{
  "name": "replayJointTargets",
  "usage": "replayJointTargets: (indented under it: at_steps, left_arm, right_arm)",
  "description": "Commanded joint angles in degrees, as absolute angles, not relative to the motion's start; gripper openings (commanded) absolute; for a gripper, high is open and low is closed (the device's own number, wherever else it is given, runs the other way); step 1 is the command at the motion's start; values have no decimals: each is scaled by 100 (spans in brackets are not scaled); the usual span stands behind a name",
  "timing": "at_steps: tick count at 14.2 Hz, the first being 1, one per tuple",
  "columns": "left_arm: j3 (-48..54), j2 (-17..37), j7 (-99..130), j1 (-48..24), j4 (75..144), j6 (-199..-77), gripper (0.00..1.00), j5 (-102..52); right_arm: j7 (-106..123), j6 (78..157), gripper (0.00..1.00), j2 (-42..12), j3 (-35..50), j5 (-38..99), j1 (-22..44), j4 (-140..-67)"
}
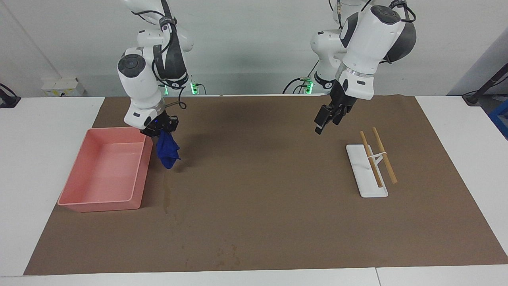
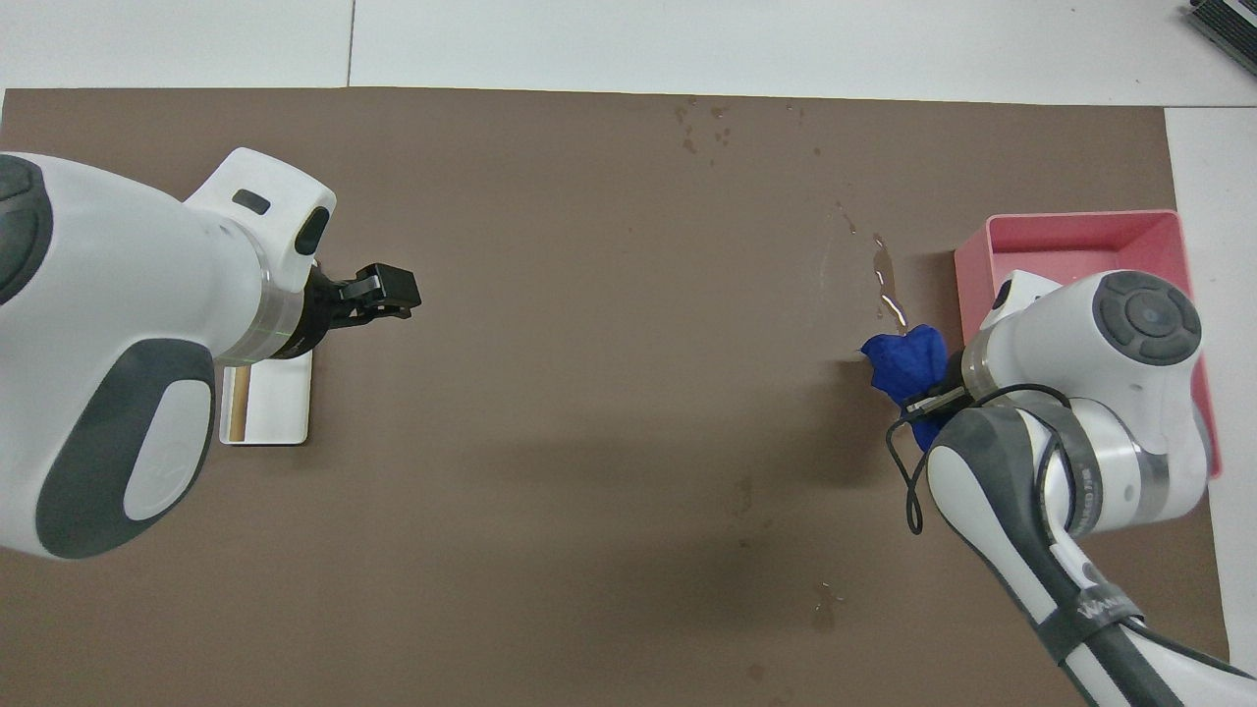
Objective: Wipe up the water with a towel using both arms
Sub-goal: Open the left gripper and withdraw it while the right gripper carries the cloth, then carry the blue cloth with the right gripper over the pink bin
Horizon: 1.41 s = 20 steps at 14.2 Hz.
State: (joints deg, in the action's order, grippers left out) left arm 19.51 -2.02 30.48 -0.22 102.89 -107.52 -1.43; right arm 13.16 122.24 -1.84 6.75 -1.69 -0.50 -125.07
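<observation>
while my right gripper (image 1: 160, 129) hangs just beside the pink tray (image 1: 79, 174), its jaws clamped on the top of the blue towel (image 1: 167, 151), the cloth dangles in a bunch with its lower tip just above the brown mat (image 1: 270, 222). whether it touches the mat i cannot tell. the water (image 1: 166, 194) lies as a thin wet streak on the mat, farther from the robots than the towel and alongside the tray, with small blotches (image 1: 226, 254) scattered toward the mat's edge farthest from the robots. in the overhead view the streak (image 2: 882, 280) glistens, so i judge nothing has been wiped yet: the towel is in hand, the wiping itself is all left to do. my left gripper (image 1: 327, 117) waits in the air over bare mat near the white rack (image 1: 363, 178) that carries two wooden sticks (image 1: 384, 155); its jaws hold nothing, and how wide they stand i cannot tell. the desk (image 1: 43, 131) shows white around the mat.
</observation>
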Motion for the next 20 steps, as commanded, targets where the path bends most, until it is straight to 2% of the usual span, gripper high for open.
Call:
replayJointTargets:
  at_steps: [1, 3, 4, 7, 10, 13, 20]
  left_arm:
    - [1847, -325, 1885, 176, 10266, -10372, 100, 114]
    - [516, -316, 900, -699, 10152, -10118, 100, 158]
    - [336, -247, 644, -720, 9934, -9916, 100, 158]
    - [386, -106, -165, -335, 9467, -9353, 100, 193]
    - [430, -193, -246, -19, 9675, -9386, 100, 106]
    - [501, -202, -237, -26, 9703, -9395, 100, 97]
    - [562, -167, -237, 176, 9361, -9168, 100, -237]
  right_arm:
    - [1397, 12821, 0, -368, 729, -281, -132, -12848]
    - [1432, 13269, 0, -456, 729, -281, -158, -13034]
    - [1459, 13411, 0, -553, 729, -281, -219, -13034]
    - [1704, 14052, 0, -896, 721, -290, -281, -13043]
    - [1828, 14807, 0, -1194, 703, -692, -281, -13025]
    - [1863, 15686, 0, -1817, 694, -1404, -552, -12763]
    - [1854, 15785, 0, -2838, 721, -1564, -527, -11375]
